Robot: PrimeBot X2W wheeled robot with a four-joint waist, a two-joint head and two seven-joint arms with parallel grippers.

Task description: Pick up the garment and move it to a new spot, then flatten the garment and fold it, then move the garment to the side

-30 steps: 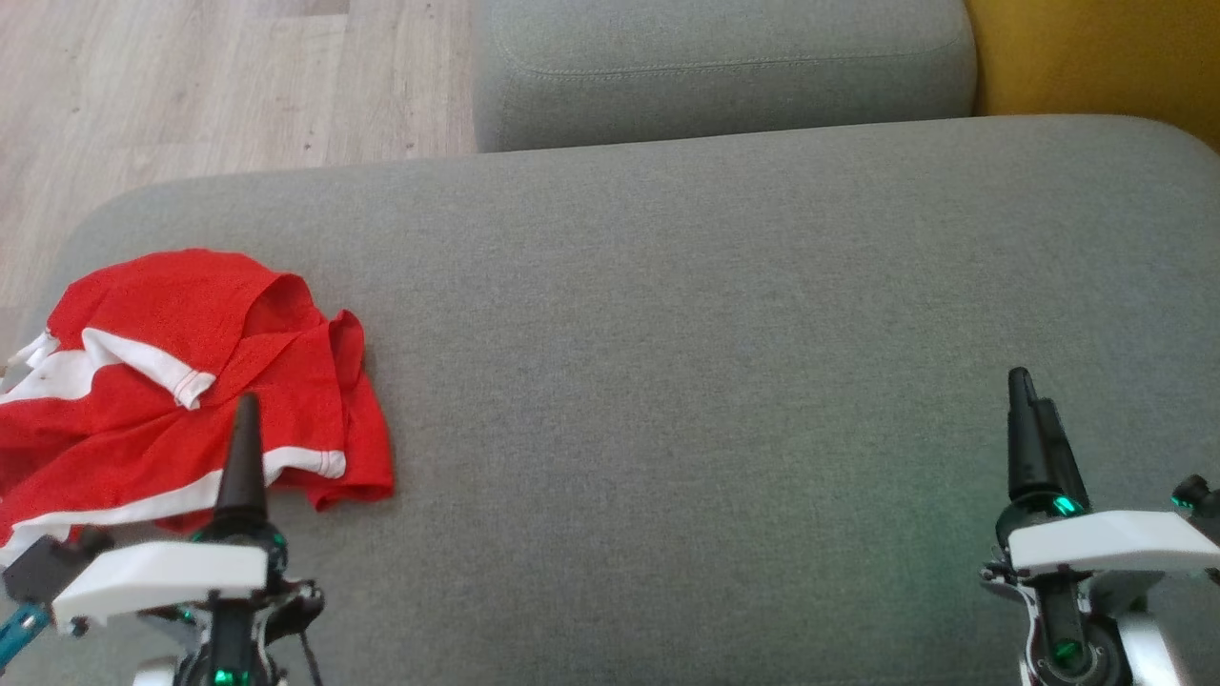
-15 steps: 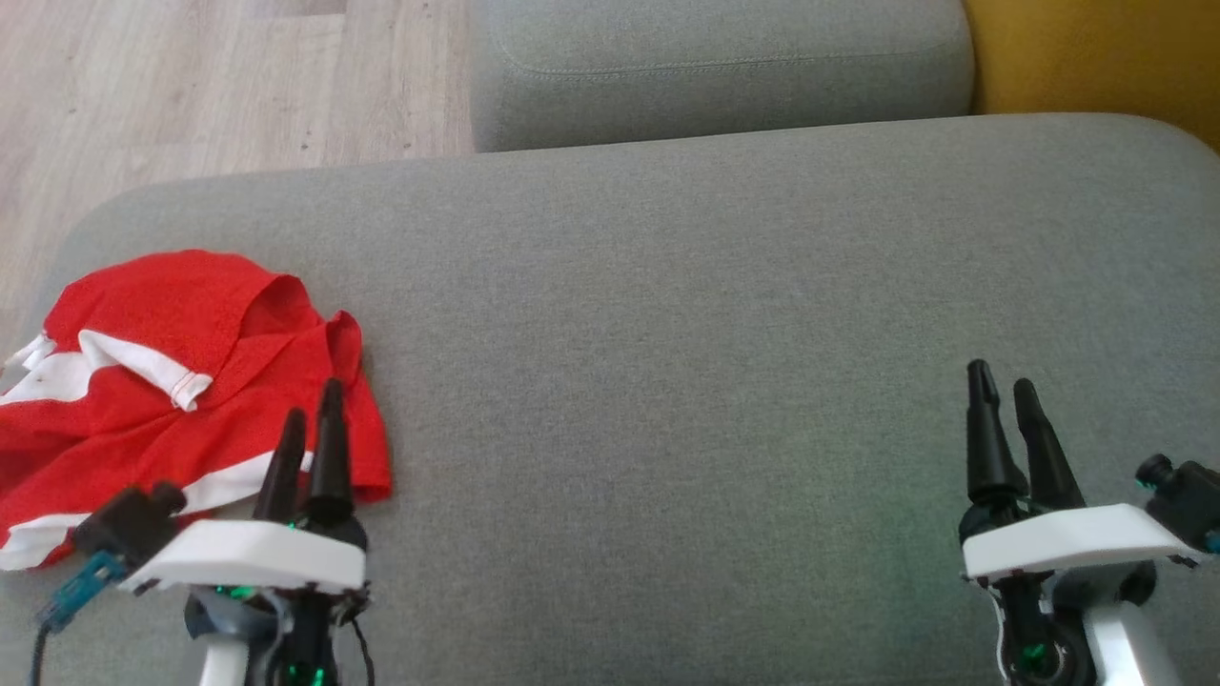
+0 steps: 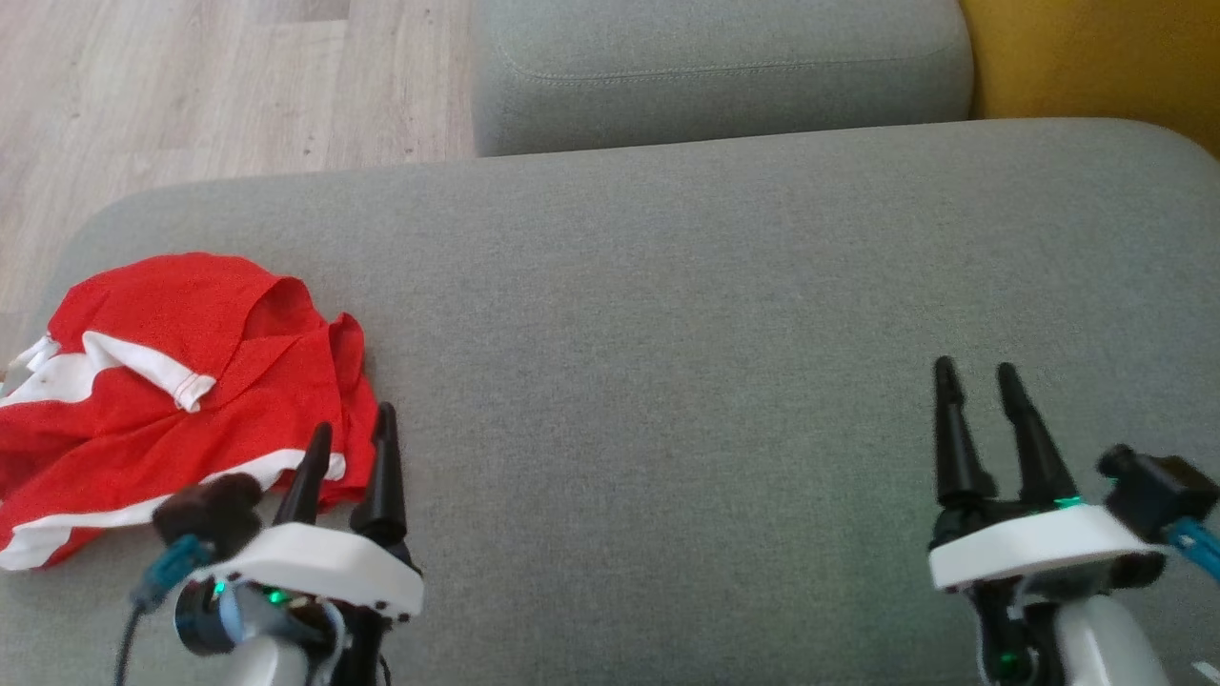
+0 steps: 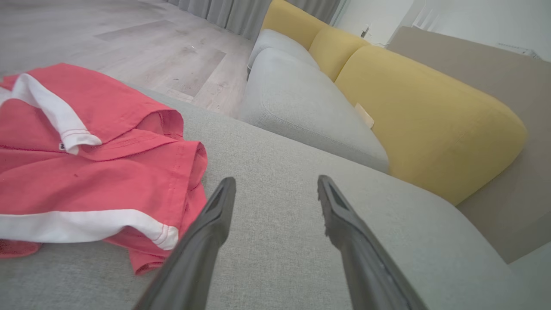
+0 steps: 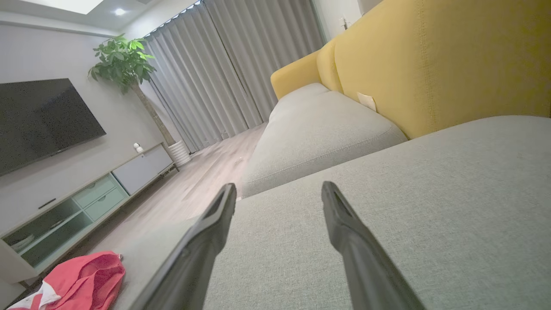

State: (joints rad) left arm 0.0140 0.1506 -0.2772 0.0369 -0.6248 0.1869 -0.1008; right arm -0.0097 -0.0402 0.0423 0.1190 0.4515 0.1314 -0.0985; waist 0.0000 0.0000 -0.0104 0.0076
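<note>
**Meanwhile: both grippers wide open, garment crumpled at the sofa's left end**

Head view: a red garment with white bands [image 3: 181, 381] lies crumpled on the left end of the broad grey fabric sofa seat cushion [image 3: 667, 314]. Part of it is folded over itself, and a white-trimmed edge is turned up near its middle. The left gripper [image 3: 354, 419] is at the lower left, its two dark fingers pointing up the view at the garment's lower right corner. Its jaws stand apart with nothing between them. The right gripper [image 3: 974, 367] is at the lower right over bare cushion, well apart from the garment. Its jaws are also spread and hold nothing. A second grey cushion [image 3: 715, 67] sits beyond the first, with pale wooden floor [image 3: 191, 86] to its left and a yellow backrest [image 3: 1096, 57] at the top right.

Left wrist view: the left gripper [image 4: 276, 180] has its jaws wide apart over grey fabric. The garment [image 4: 86, 172] lies just to the left of the left-hand finger, whose tip is close to the hem. Whether the finger touches the cloth cannot be told.

Right wrist view: the right gripper [image 5: 278, 186] has its jaws fully spread above bare cushion, gripping nothing. The garment [image 5: 86, 280] shows small at the lower left, far from the fingers. Beyond are a dark wall television [image 5: 43, 120], a leafy potted plant [image 5: 120, 56] and grey curtains [image 5: 236, 64].
</note>
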